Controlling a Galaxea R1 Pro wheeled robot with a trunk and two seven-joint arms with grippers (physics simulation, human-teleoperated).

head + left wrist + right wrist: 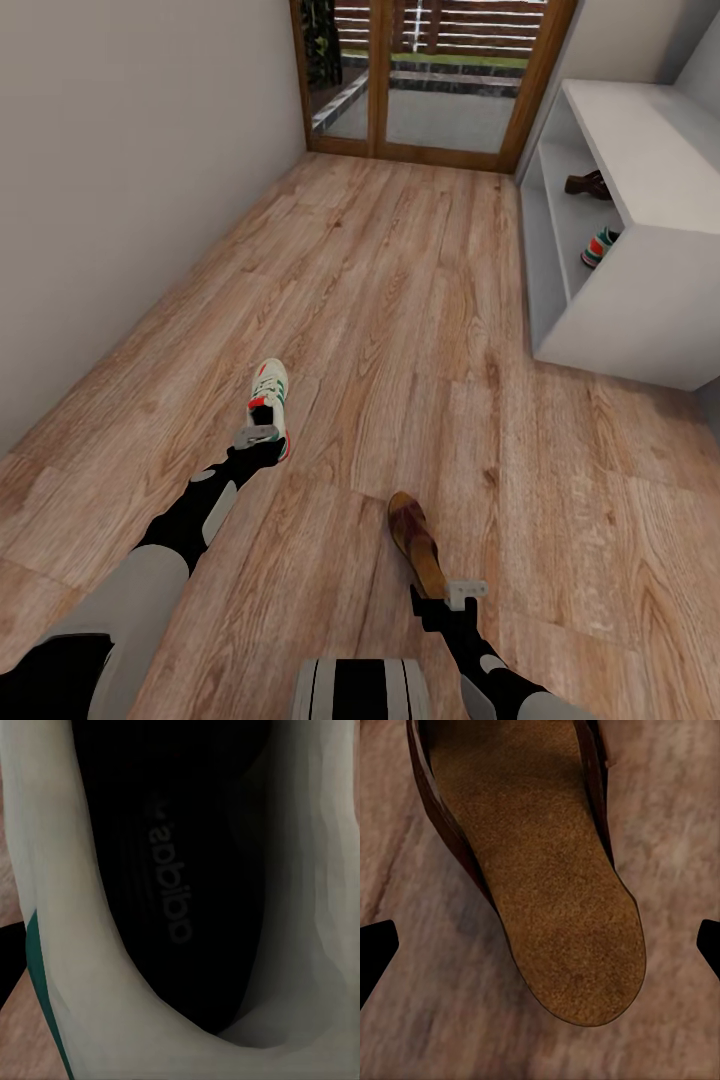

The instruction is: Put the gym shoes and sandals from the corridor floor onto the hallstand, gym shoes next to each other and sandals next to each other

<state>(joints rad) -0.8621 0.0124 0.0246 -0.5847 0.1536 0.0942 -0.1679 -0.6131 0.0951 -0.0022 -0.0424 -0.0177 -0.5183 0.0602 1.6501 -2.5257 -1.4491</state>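
Wood-framed glass door (pixel 430 80) (fence beyond) and pale wall (pixel 130 180)

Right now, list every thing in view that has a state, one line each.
Gym shoe on the floor: upright, left claw at its heel.
Sandal on the floor: flat, footbed up, between the open fingers of the right claw.
Second sandal: on the hallstand shelf.
Second gym shoe: in the hallstand, partly hidden.
Left claw: grip unclear.
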